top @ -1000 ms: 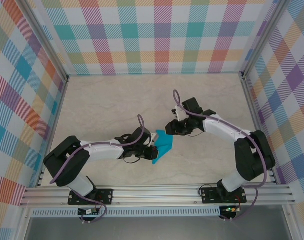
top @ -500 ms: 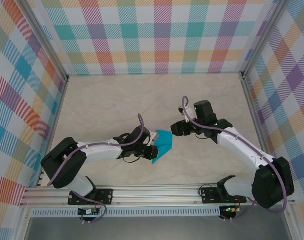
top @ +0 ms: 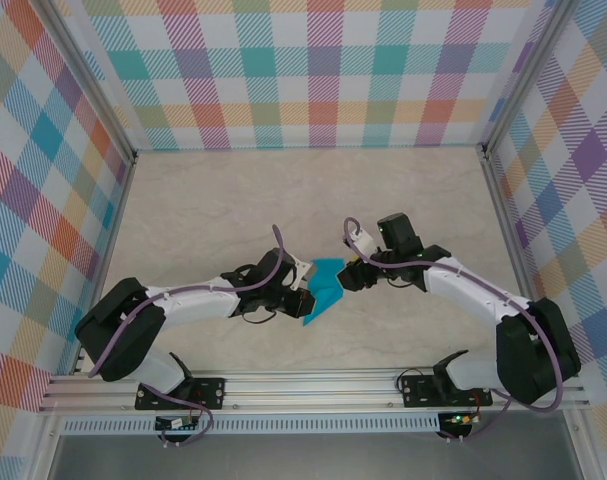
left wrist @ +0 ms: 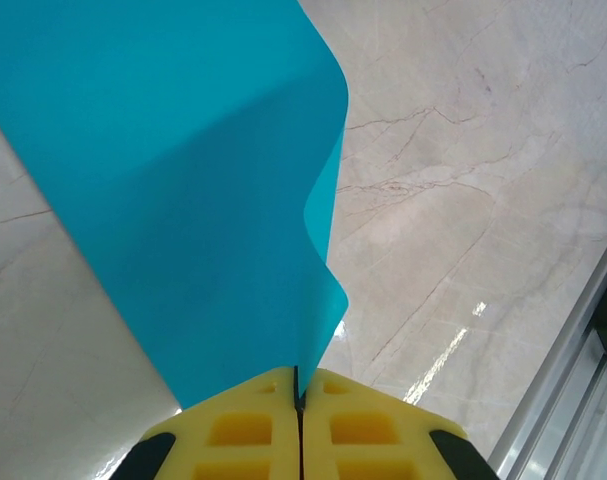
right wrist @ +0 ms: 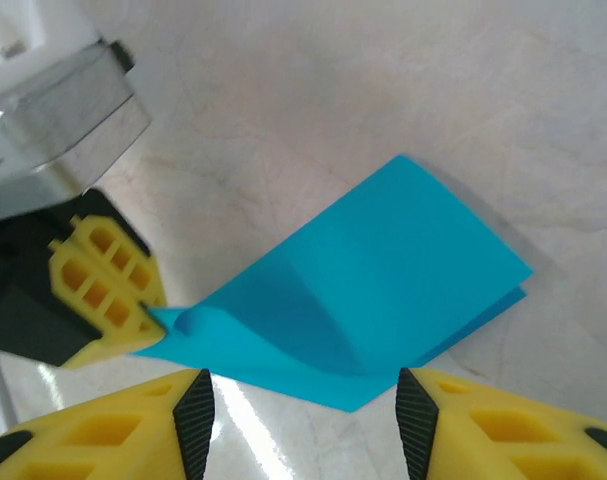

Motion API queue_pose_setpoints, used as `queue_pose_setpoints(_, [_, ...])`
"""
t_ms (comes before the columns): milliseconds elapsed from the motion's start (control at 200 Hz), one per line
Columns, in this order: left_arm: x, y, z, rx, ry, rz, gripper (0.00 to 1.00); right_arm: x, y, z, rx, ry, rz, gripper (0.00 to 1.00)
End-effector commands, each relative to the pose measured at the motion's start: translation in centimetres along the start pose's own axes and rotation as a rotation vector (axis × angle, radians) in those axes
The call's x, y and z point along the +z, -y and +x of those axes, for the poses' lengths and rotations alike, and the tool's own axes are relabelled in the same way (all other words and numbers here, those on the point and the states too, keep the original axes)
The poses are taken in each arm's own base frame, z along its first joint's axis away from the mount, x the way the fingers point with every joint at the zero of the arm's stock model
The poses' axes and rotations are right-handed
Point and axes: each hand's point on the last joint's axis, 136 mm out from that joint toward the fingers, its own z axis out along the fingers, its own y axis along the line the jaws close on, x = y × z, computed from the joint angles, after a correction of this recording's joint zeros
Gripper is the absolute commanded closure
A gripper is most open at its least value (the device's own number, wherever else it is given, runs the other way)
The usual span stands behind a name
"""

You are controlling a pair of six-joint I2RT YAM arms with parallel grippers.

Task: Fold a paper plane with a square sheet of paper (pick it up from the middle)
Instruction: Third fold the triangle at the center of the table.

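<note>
Item one, your task piece: the square sheet of paper (top: 326, 288), plain teal-blue and folded over on itself. It sits between your two arms, slightly towards the near side of the surface (top: 233, 200). In the right wrist view the sheet (right wrist: 383, 270) reads as a diamond with two layers showing along its right edge. Most of it lies flat on the pale marbled surface (right wrist: 383, 80), and the left corner is lifted and curled. Item two, your left hand (top: 303, 285): its yellow fingers are pressed together and pinch the sheet at that corner. In the left wrist view the hand (left wrist: 300, 385) grips the thin edge in the seam between its pads, and the sheet (left wrist: 183, 180) rises from there in a soft wave. The same hand (right wrist: 108, 290) appears at the left of the right wrist view, with the paper's corner in its tips. Item three, your right hand (top: 350, 275): it is at the sheet's right side with its jaws spread. From its own camera the hand (right wrist: 305, 395) has the sheet's near corner between its two fingers; you cannot tell whether either finger touches the paper. Item four, the surroundings: checked walls (top: 323, 80) on three sides and an aluminium rail (top: 313, 385) along the near edge.
</note>
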Motion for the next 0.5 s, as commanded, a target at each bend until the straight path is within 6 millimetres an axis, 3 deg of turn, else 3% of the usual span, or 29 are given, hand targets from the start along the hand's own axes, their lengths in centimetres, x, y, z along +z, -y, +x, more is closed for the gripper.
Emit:
queue_pose_setpoints(0, [-0.4, 1.0, -1.0, 0.014, 0.006, 0.05, 0.93, 0.3, 1.2, -2.1, 0.217, 0.02, 0.051, 0.47])
queue_pose_setpoints(115, [-0.2, 1.3, -1.1, 0.005, -0.003, 0.069, 0.92, 2.2, -0.9, -1.4, 0.411, -0.074, -0.121, 0.49])
queue_pose_setpoints(170, [-0.1, 1.3, -1.1, -0.003, -0.004, 0.073, 0.9, 2.8, -0.8, -0.6, 0.457, -0.095, -0.118, 0.49])
queue_pose_setpoints(270, [-0.1, 1.4, -1.3, -0.013, -0.006, 0.072, 0.87, 2.7, -0.5, 0.7, 0.524, -0.144, -0.083, 0.49])
queue_pose_setpoints(495, [0.0, 1.3, -1.9, -0.029, 0.0, 0.053, 0.7, 2.7, -1.8, 2.0, 0.659, -0.179, -0.146, 0.49])
